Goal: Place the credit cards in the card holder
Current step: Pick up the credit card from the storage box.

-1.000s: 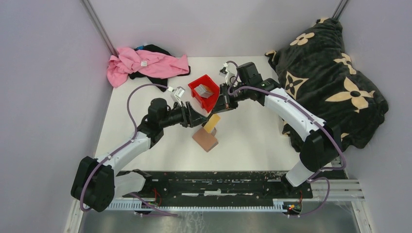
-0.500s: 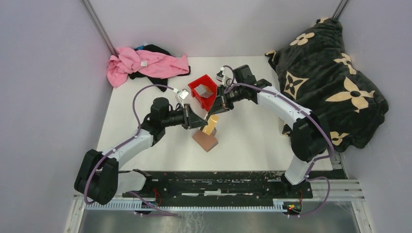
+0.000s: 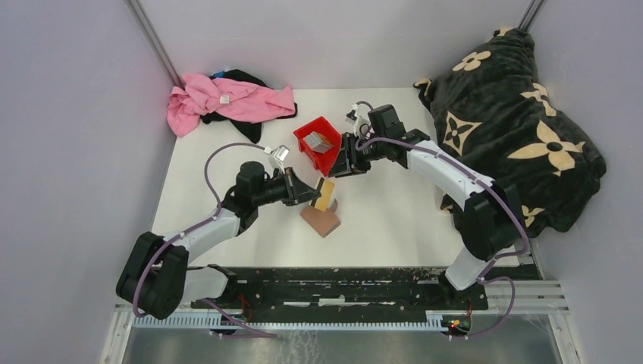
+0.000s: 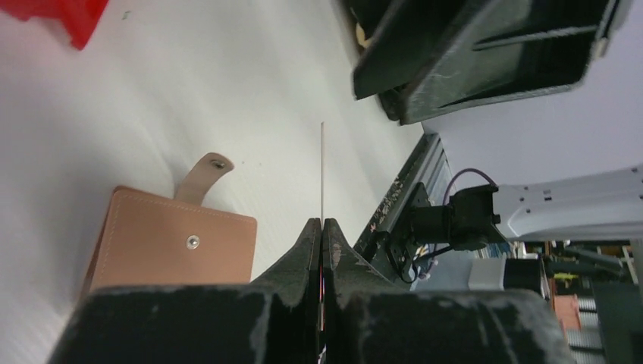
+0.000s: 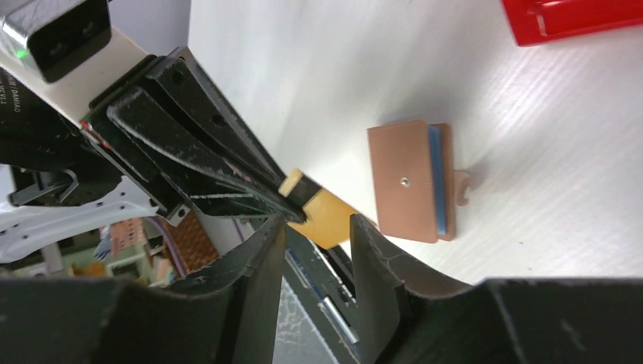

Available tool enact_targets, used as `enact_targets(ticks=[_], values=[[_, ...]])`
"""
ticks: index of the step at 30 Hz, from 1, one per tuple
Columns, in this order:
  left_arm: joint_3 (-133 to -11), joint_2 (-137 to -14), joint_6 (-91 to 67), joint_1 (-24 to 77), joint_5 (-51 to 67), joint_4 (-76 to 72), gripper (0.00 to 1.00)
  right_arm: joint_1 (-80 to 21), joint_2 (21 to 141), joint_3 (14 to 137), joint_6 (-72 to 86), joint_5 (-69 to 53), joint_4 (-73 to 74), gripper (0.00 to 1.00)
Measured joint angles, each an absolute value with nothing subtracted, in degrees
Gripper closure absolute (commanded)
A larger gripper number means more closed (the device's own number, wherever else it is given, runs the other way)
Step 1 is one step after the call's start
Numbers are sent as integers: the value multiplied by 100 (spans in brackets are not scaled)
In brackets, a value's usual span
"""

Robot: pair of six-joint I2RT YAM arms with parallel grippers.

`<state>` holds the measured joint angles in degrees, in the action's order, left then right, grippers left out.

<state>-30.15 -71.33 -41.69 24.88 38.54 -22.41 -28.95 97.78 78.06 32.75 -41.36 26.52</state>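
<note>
Handoff done: gold card went from right tool to left.

The left tool [image 4: 321, 227] had snapped shut on the thin gold-yellow plastic card [image 5: 334, 216] and pinched it by 1 end. The right tool [image 5: 315, 220] had let go, its jaws parted either side of the card and apparently clear of it. The card hung in the air well above the small tan-brown leather-like card holder [image 3: 321, 220]. The holder lay flat on the white table [image 3: 394, 220], tab unfastened, with a bluish strip along 1 edge, probably 1 card already in. The left arm now owns the insert and nothing pins the holder, so it may slide. The right tool sat close and crowded the way down. Grey cards [image 3: 322, 141] waited in the small red plastic bin [image 3: 307, 136]. The pink cloth [image 3: 227, 98] and dark flowered blanket [image 3: 515, 114] were well apart.
</note>
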Motion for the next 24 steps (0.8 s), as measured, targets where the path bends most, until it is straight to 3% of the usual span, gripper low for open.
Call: enact_targets(ticks=[14,24], values=[[-2132,-6488,-5863,2504,1826,-3319,97,-2971,9161,6018,4342,-3459,690,55],[-2084,-6604,-6361,2565,1562,-3706,97,-3079,9489,5728,5271,-3649,-722,56]])
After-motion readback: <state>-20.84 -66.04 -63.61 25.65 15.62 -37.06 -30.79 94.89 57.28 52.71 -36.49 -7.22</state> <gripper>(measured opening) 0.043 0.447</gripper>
